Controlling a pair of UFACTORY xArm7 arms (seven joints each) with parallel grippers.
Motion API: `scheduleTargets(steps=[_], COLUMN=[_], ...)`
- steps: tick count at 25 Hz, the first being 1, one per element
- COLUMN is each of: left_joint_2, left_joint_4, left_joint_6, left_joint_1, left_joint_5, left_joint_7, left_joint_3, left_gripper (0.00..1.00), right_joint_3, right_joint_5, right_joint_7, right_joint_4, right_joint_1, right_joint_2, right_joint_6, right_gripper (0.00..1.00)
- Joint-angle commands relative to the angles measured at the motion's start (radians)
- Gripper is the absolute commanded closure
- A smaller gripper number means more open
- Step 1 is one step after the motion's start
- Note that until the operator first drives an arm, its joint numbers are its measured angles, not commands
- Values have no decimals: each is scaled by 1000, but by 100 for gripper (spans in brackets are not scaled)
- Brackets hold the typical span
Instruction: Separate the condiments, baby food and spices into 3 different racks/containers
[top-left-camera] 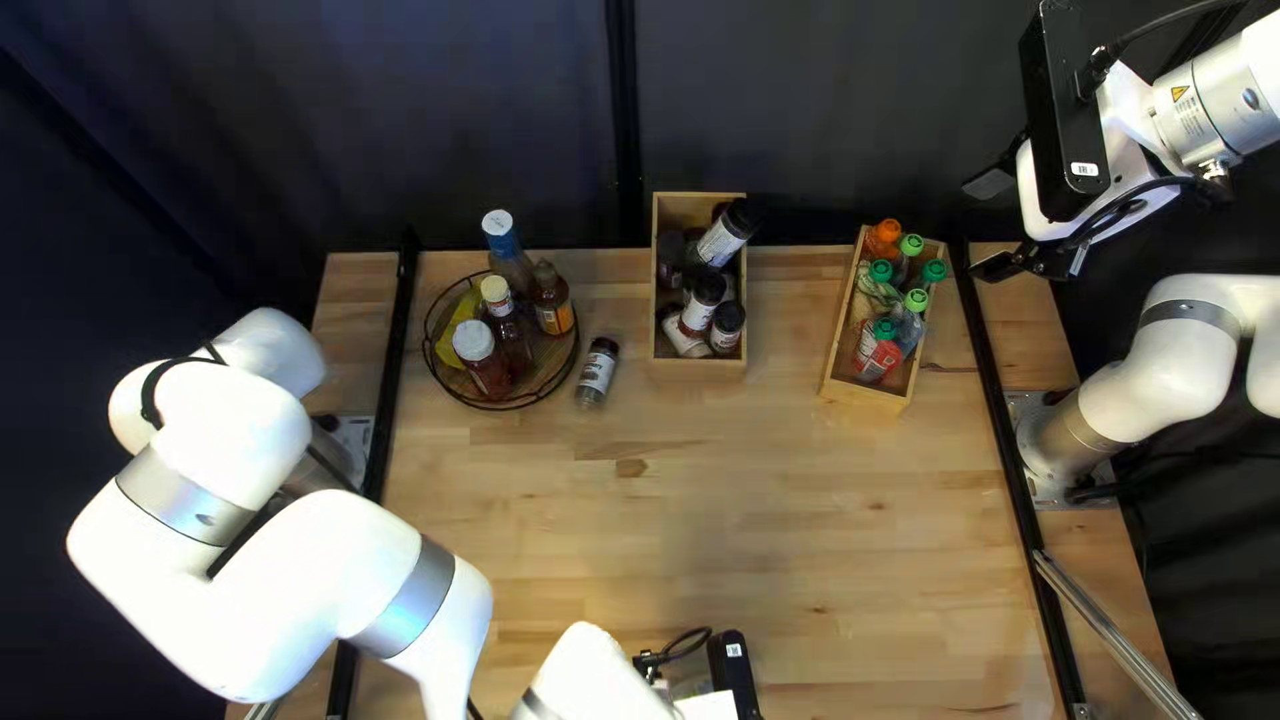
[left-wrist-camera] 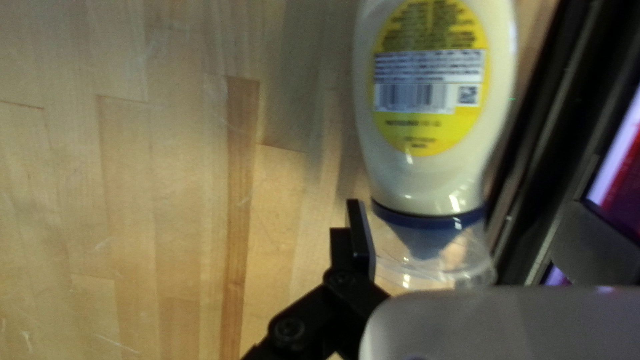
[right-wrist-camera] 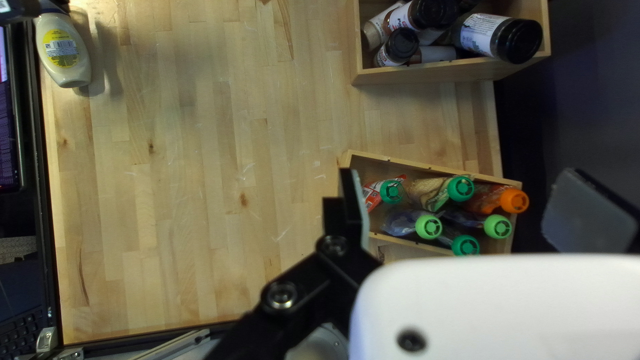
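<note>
Likely sorting condiments: left gripper (left-wrist-camera: 470, 227) hanging spread, mayonnaise bottle (left-wrist-camera: 433, 180) lying between jaws, probably needing pinching; right gripper (right-wrist-camera: 460, 200) hovering spread.

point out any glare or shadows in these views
Left wrist view: glints on the squeeze bottle and its clear cap; right wrist view: a soft shadow on the table beside that bottle; top left view: white left arm bright against the dark curtain.
</note>
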Motion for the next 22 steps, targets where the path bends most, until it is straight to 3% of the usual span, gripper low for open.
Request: scheduleTargets(steps=[1,4,7,12,18,22], left_joint_2=[5,-13,-96,-323,-588,-713], left_joint_4=[7,4,-60,-239,-411,-451], left_joint_6=[9,28,62,150,300,445], left_joint_1=[3,-1,-21,-35,11,46], left_joint_5=[-7,-2,28,93,119,153], left_joint_7=[-3,-4,-25,-43,49,68], left_joint_3=[-2,0,19,52,103,137], left_gripper=[100,100,100,100,100,100], right_joint_3=[0,0,0,0,0,0], right_joint_5=[0,0,0,0,0,0], right_joint_7=[0,0,0,0,0,0], right_joint_4=[0,0,0,0,0,0], right_joint_1=[0,0,0,0,0,0], right_joint_2=[0,0,0,0,0,0], right_joint_6=[0,0,0,0,0,0], right_gripper=[0,0,0,0,0,0])
